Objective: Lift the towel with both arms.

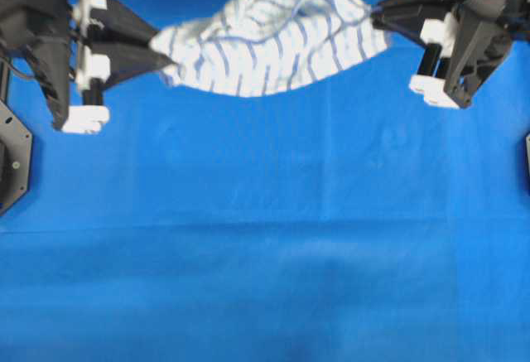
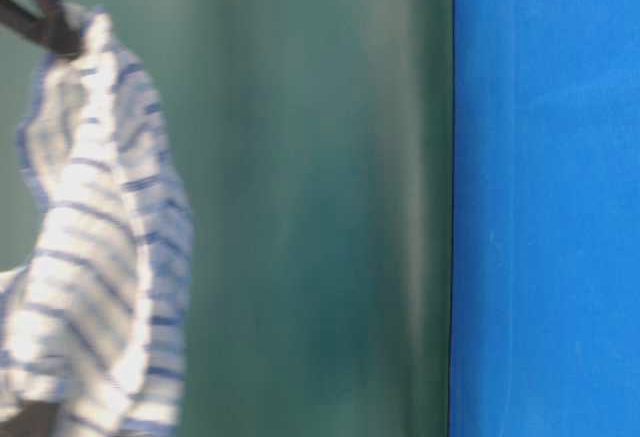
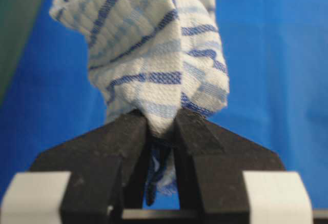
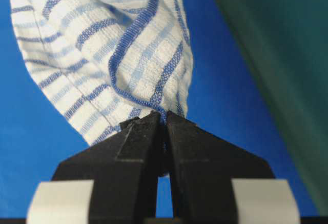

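The towel (image 1: 269, 43) is held in the air above the blue cloth (image 1: 265, 238), sagging between the grippers. The left gripper (image 1: 162, 51) is closed on one end, the right gripper (image 1: 378, 16) on the other. Both should be raised evenly, so that no end is pulled out.

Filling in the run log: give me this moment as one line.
towel: slung between both arms, off the tablecloth | left end effector: shut on towel's left end | right end effector: shut on right end
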